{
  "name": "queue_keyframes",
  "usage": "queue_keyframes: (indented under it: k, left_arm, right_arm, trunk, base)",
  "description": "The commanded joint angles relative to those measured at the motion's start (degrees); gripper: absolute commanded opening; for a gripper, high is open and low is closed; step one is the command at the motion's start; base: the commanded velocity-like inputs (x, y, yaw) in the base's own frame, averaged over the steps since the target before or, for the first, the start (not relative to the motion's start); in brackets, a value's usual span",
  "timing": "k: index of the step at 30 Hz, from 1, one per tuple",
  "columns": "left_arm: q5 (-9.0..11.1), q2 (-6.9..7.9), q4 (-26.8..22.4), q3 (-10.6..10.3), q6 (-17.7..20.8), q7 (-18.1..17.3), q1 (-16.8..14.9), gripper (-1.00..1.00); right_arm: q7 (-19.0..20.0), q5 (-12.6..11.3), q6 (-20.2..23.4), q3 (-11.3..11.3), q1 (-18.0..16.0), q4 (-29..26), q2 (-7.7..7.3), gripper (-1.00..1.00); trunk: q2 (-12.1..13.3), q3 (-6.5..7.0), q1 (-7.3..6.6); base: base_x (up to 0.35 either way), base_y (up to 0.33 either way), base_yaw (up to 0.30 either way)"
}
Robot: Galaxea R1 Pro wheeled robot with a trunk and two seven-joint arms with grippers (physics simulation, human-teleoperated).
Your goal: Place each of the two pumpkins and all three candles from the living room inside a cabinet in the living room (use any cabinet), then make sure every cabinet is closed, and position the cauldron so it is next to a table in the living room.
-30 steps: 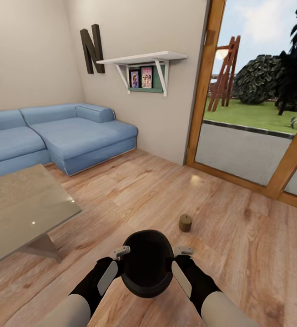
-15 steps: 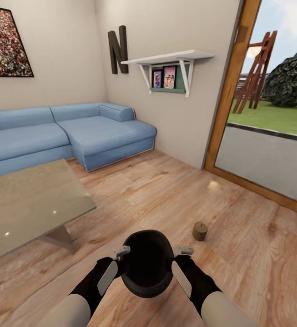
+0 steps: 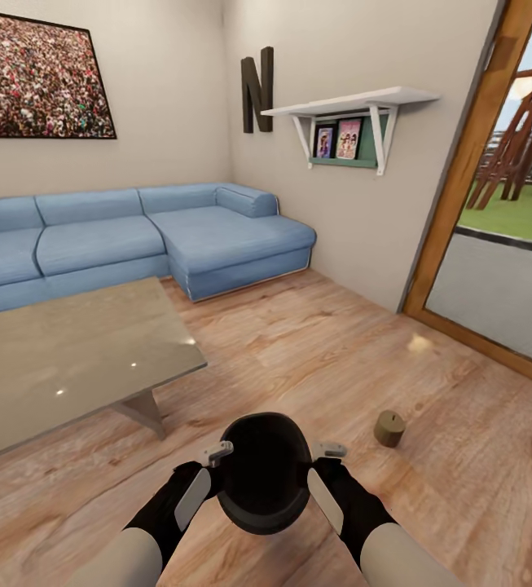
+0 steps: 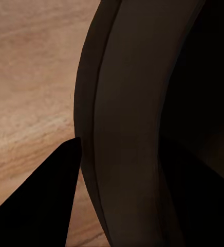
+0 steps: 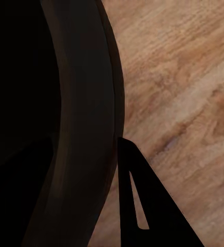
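Observation:
The black cauldron (image 3: 264,481) hangs low in front of me above the plank floor, held between both arms. My left gripper (image 3: 217,452) clamps its rim on one side and my right gripper (image 3: 328,449) clamps the opposite side. Up close, the dark rim (image 4: 137,128) runs beside one left finger (image 4: 45,206), and the rim (image 5: 76,128) also lies against one right finger (image 5: 143,206). One beige-grey candle (image 3: 389,428) stands on the floor to the right of the cauldron. The grey glossy table (image 3: 70,359) is ahead on the left, its near corner a short way from the cauldron.
A blue corner sofa (image 3: 135,236) lines the far wall behind the table. A wood-framed glass door (image 3: 469,163) is on the right, a white wall shelf (image 3: 347,102) beside it. Bare floor (image 3: 314,342) stretches between table, sofa and door.
The whole view has swung left, so the table, sofa and candle slid rightward in the picture. The cauldron and both grippers keep the same place in view.

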Motion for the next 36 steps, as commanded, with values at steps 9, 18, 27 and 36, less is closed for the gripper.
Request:
queue_keyframes:
  k: [9,18,27,36]
  left_arm:
    - [-0.81,0.28,-0.04,-0.01,0.47,0.64,-0.05,-1.00]
    - [-0.81,0.28,-0.04,0.00,0.47,0.64,-0.05,-1.00]
    - [-0.81,0.28,-0.04,0.05,0.47,0.64,-0.05,-1.00]
    - [-0.81,0.28,-0.04,0.08,0.47,0.64,-0.05,-1.00]
  right_arm:
    - [-0.34,-1.60,-0.36,0.67,-0.06,-0.17,0.00,-1.00]
    - [-0.34,-1.60,-0.36,0.67,-0.06,-0.17,0.00,-1.00]
    - [-0.34,-1.60,-0.36,0.68,-0.06,-0.17,0.00,-1.00]
    - [-0.34,-1.60,-0.36,0.67,-0.06,-0.17,0.00,-1.00]
  trunk:
    - [-0.03,-0.05,-0.02]
    - [-0.03,-0.05,-0.02]
    - [-0.03,-0.05,-0.02]
    - [-0.03,-0.05,-0.02]
  base:
    - [0.000,-0.012,0.289]
    - [0.000,-0.002,0.289]
    - [0.000,0.000,0.289]
    - [0.000,0.000,0.289]
